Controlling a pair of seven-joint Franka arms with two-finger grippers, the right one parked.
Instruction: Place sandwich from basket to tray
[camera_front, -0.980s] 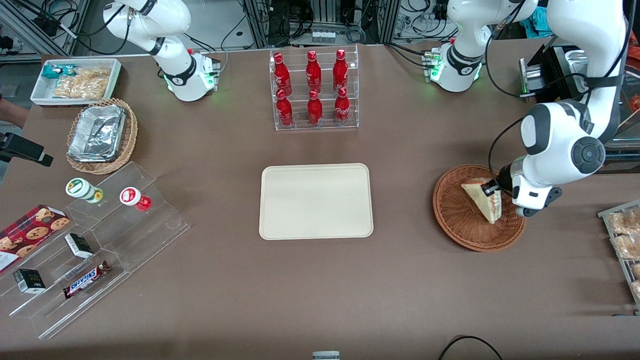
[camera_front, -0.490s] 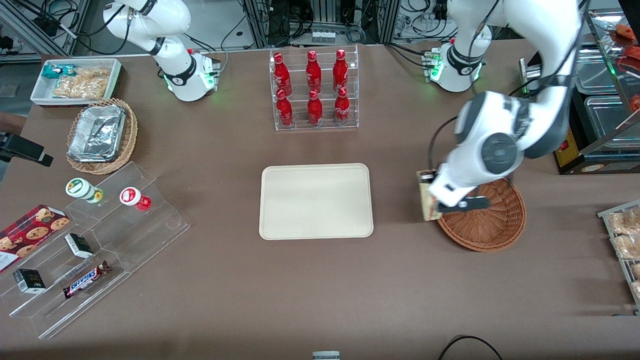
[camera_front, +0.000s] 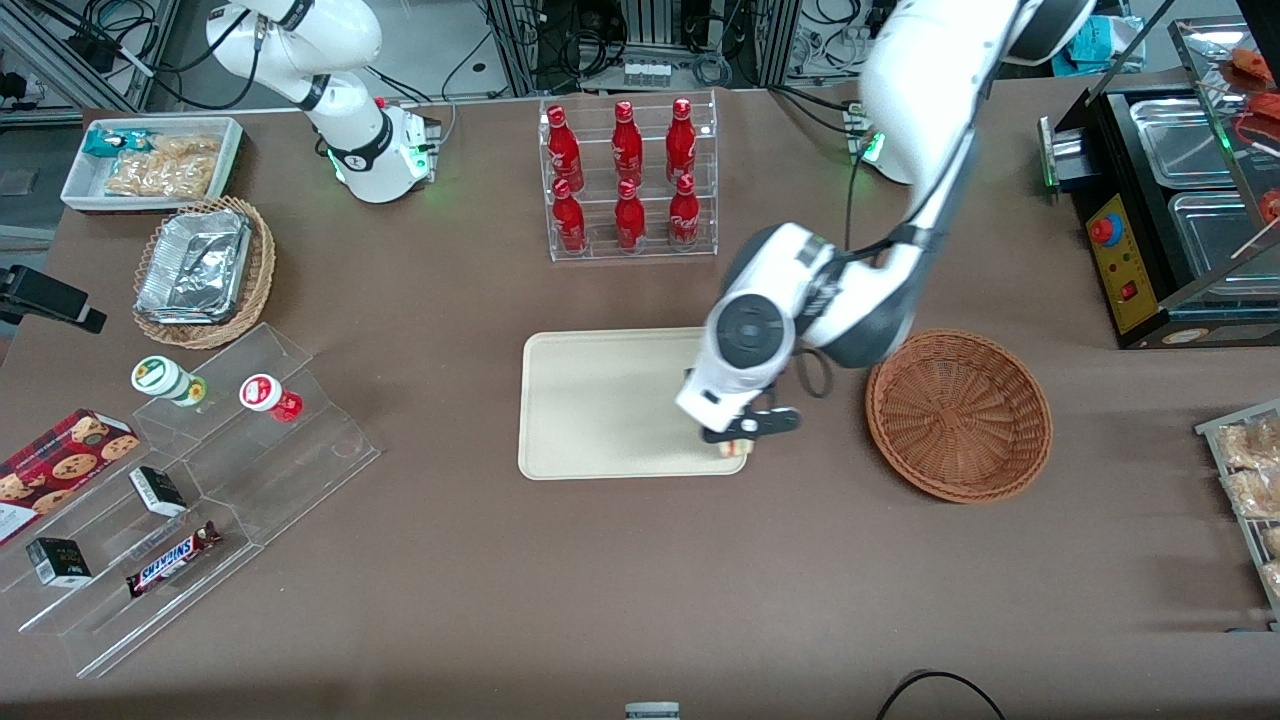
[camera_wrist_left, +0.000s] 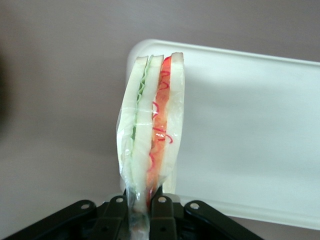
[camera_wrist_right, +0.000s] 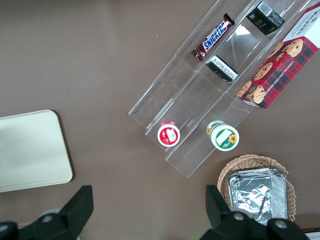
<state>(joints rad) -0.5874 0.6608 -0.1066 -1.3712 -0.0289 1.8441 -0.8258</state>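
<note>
Sandwich (camera_wrist_left: 150, 135) now hangs pinched in my gripper (camera_wrist_left: 142, 205) over the tray (camera_front: 600, 400) corner, carried clear of the basket (camera_front: 958, 415); lowering comes next.

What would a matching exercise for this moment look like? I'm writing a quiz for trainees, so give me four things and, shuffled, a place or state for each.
Things:
1. Triangular white-bread sandwich
2. Round reddish-brown wicker basket
3. Flat cream rectangular tray
4. Left arm's pincer

States:
A. Nothing lies in it
B. Clamped by one end between two black fingers
C. Lying flat on the table, with nothing resting on it
D. Above the tray's corner nearest the basket, shut on its load

Pairs: 1-B, 2-A, 3-C, 4-D
</note>
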